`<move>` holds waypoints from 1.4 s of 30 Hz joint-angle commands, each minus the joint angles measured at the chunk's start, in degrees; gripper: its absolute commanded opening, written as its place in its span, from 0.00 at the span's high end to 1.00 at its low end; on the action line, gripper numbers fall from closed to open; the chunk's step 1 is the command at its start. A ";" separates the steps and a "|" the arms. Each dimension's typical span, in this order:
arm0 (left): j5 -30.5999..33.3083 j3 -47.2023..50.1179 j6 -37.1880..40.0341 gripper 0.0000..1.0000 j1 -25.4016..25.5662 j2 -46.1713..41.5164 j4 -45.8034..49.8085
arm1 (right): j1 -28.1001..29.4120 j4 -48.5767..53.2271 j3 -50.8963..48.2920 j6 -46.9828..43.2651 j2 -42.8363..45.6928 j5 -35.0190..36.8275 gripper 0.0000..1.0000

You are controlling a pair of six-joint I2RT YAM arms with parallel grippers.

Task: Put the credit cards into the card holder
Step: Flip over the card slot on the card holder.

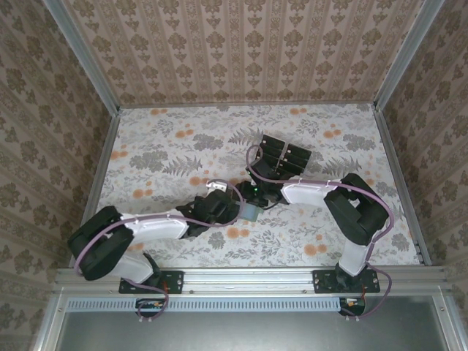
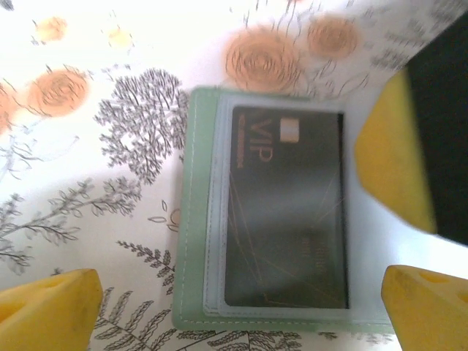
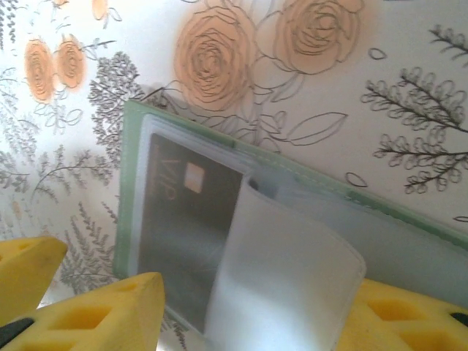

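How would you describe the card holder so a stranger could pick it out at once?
On the flowered table, look at the middle, nearer than the cluster of black cards. The card holder lies there: a flat sage-green case with clear sleeves, one black VIP card inside. It is the only green thing.

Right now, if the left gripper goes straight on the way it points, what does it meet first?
Probably the clear sleeve over the black card in the card holder, which lies straight ahead of the open left gripper; depth unclear.
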State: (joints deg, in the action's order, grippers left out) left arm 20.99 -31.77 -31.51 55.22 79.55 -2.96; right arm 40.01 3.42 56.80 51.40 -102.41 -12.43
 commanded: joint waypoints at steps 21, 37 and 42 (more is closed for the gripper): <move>5.20 4.66 -4.97 0.00 -4.05 -24.05 13.41 | 4.86 8.83 21.07 -1.73 -17.07 1.11 0.42; -1.00 4.22 -1.76 0.00 -9.57 -21.82 11.48 | 4.96 15.22 17.06 -8.45 -1.15 7.36 0.42; -7.18 0.04 1.29 0.00 -15.42 -17.26 11.89 | 5.28 16.20 8.95 -5.46 4.32 10.39 0.42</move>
State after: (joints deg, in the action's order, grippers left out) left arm 18.22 -28.53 -33.32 42.11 61.08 9.13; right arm 44.80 15.57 70.39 44.62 -99.96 -5.93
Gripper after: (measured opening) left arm 0.997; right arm 0.581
